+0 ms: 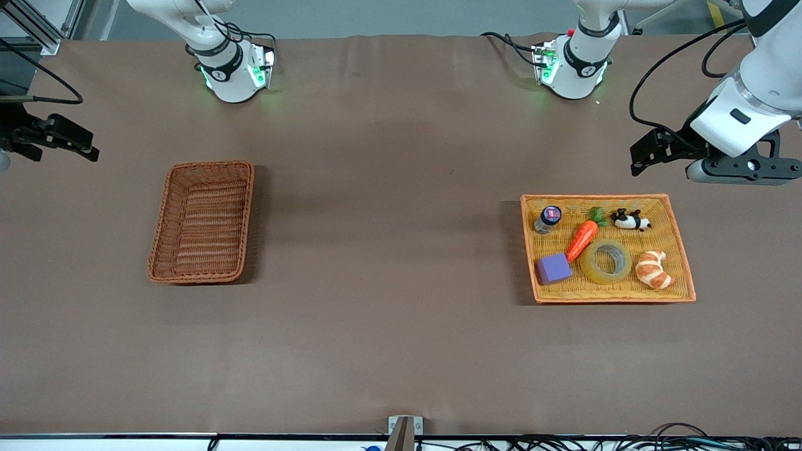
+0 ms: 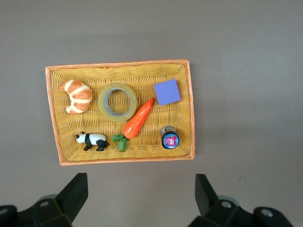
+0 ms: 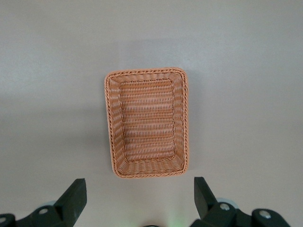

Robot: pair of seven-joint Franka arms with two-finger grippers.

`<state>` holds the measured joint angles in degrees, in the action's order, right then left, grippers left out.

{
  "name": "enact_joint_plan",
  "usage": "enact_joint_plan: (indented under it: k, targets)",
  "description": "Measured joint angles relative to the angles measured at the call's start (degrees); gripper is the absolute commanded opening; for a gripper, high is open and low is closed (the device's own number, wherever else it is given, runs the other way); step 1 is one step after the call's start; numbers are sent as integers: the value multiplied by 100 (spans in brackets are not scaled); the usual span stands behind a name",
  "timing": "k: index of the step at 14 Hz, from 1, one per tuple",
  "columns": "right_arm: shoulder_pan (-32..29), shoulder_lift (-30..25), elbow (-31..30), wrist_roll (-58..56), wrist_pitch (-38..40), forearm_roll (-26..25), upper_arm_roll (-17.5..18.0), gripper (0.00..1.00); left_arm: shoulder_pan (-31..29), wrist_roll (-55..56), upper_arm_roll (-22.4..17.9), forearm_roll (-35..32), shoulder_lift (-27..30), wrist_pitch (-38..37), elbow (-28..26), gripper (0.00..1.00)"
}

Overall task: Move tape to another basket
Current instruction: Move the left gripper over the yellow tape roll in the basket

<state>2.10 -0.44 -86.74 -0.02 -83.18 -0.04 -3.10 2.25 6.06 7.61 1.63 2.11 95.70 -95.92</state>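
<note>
The tape [image 1: 592,266], a translucent yellowish ring, lies flat in the yellow-orange woven tray [image 1: 614,299] between a carrot and a croissant. It also shows in the left wrist view [image 2: 103,101]. The dark reddish-brown basket [image 1: 160,232] stands empty toward the right arm's end of the table and shows in the right wrist view [image 3: 110,127]. My left gripper [image 1: 645,155] is open and empty, up in the air over bare table beside the tray [image 2: 141,194]. My right gripper [image 1: 69,143] is open and empty, high over the table's edge at the right arm's end [image 3: 140,196].
The tray also holds a croissant [image 1: 652,269], a carrot [image 1: 583,238], a panda figure [image 1: 630,220], a purple block [image 1: 553,268] and a small capped bottle [image 1: 548,218]. A wide stretch of brown table lies between tray and basket.
</note>
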Motion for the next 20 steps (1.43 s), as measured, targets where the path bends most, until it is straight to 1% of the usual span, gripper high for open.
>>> enact_joint_plan:
  k: [8, 11, 13, 14, 17, 20]
  targets:
    - [0, 0, 0, 0, 1, 0, 0, 100, -6, -3, -9, -64, -3, 0, 60, 100]
    - [0, 0, 0, 0, 1, 0, 0, 100, -7, -3, -46, -163, -142, -4, 59, 98]
    - [0, 0, 0, 0, 3, 0, 0, 100, -8, -4, -137, -271, -404, 1, 56, 98]
    - [0, 0, 0, 0, 3, 0, -1, 100, -8, -5, -214, -282, -572, 37, 56, 100]
    - [0, 0, 0, 0, 4, 0, -1, 100, -21, -62, -516, -287, -1148, 621, 45, 100]
    - [0, 0, -2, 0, 7, 0, -1, 100, -38, -77, -628, -287, -1740, 1110, -4, 100]
